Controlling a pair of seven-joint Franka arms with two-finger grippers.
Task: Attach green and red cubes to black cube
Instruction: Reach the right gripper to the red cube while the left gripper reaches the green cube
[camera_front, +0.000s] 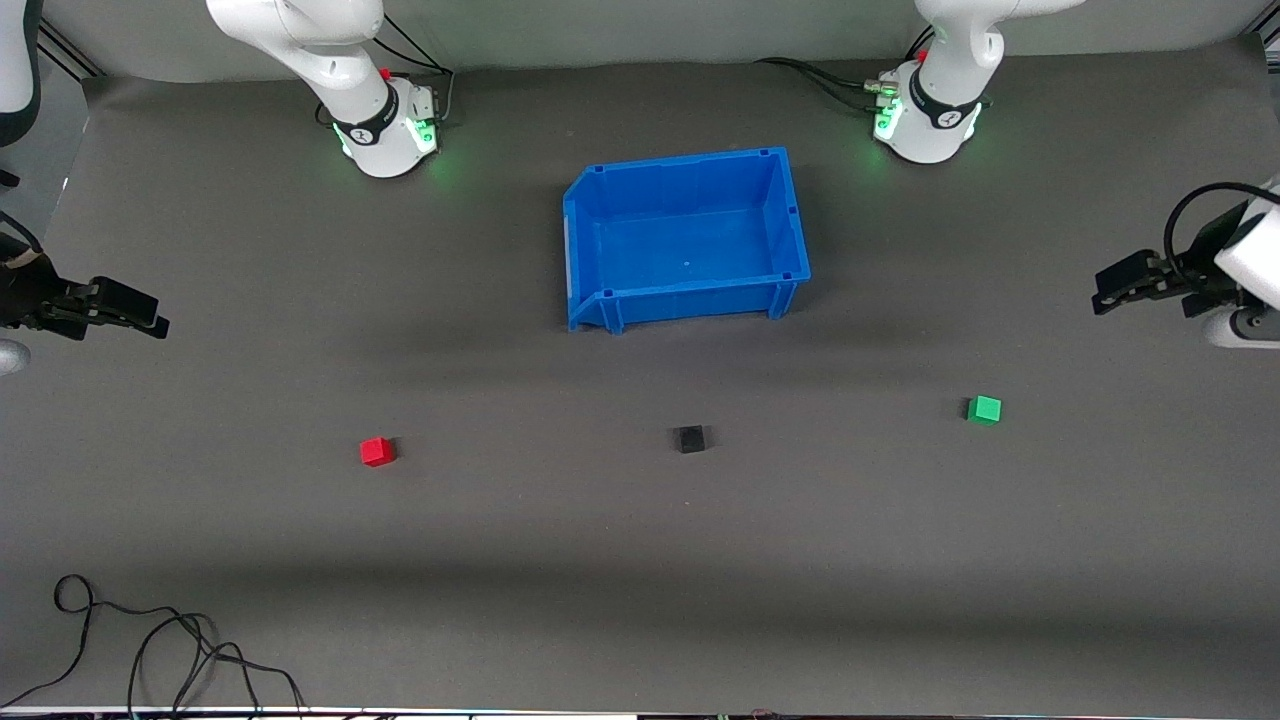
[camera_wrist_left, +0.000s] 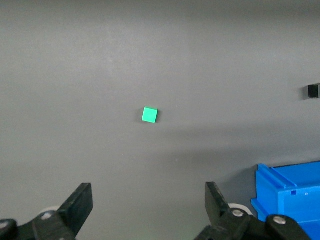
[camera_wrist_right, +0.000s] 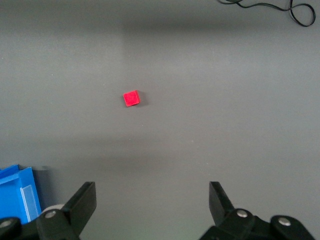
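Here the black cube is a small matte block, the same size as the two coloured ones, sitting alone on the grey table. It lies nearer the front camera than the blue bin. The red cube sits well apart from it toward the right arm's end, and the green cube well apart toward the left arm's end. None of the three touch.

The left gripper hangs over the table at its own end, fingers spread wide with nothing between them. The right gripper hangs over the table at its end, likewise spread wide and empty.

The left wrist view shows the green cube from above, the black cube at the frame's edge and a corner of the bin. The right wrist view shows the red cube, another bin corner, and a loose black cable, which the front view shows near the table's front edge.
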